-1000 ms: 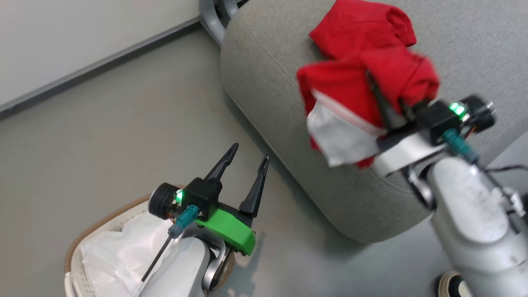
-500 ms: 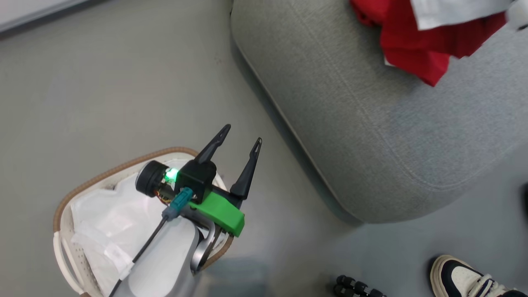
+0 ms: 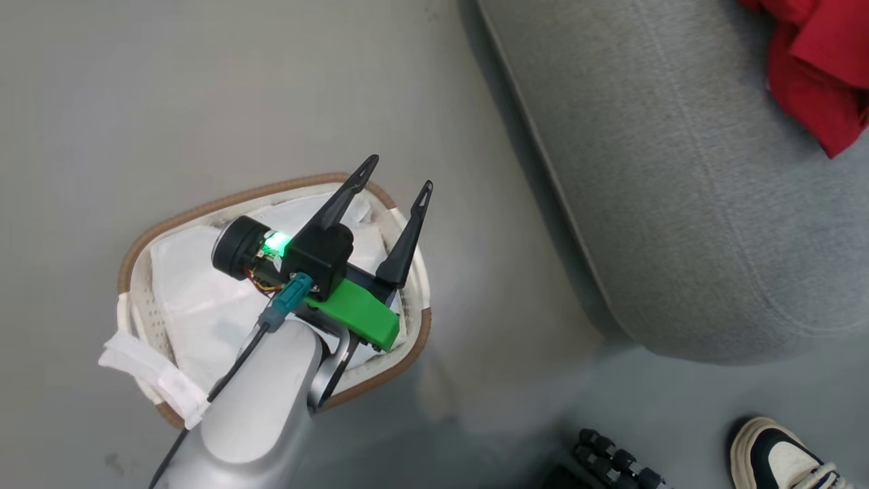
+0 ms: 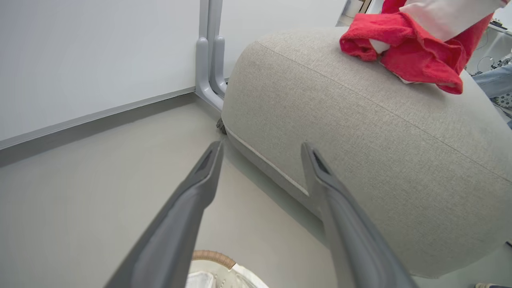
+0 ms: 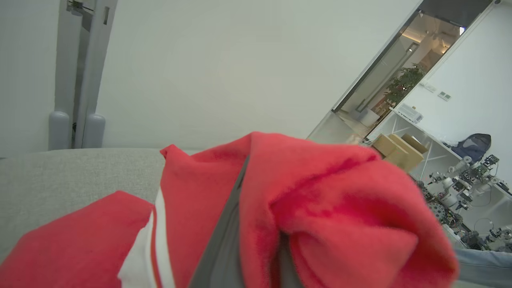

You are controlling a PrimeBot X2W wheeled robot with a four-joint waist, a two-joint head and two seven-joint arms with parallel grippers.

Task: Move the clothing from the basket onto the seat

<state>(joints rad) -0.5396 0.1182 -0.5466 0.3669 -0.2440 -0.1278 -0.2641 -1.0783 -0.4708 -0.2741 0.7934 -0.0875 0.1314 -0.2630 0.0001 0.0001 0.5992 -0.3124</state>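
The bare grey floor (image 3: 136, 102) gives me the most open room, running ahead of and to the left of my left gripper (image 3: 400, 172) as far as a white wall (image 4: 100, 52) with a grey skirting strip. Ahead and to the right of that gripper rises the seat (image 3: 679, 204). Its rounded corner bulges toward the fingers, and its lower seam edge runs just past the right fingertip in the left wrist view. A strip of open floor lies between the seat and the basket (image 3: 224, 199). The basket sits directly beneath the left gripper, with its brown rim curving under both fingertips. The left jaws are spread wide and hold nothing.

The clothing (image 4: 408, 52) is up on the seat's top, well ahead of the left gripper and to its right. Its lower folds lie on the grey fabric, and the rest rises out of that view. My right gripper (image 5: 256, 248) is pinched closed in it, with red cloth bunched around one grey finger (image 5: 226, 240).

A white sheet (image 3: 197, 292) fills the basket under the left wrist. A person's shoe (image 3: 781, 455) stands on the floor below the seat corner.
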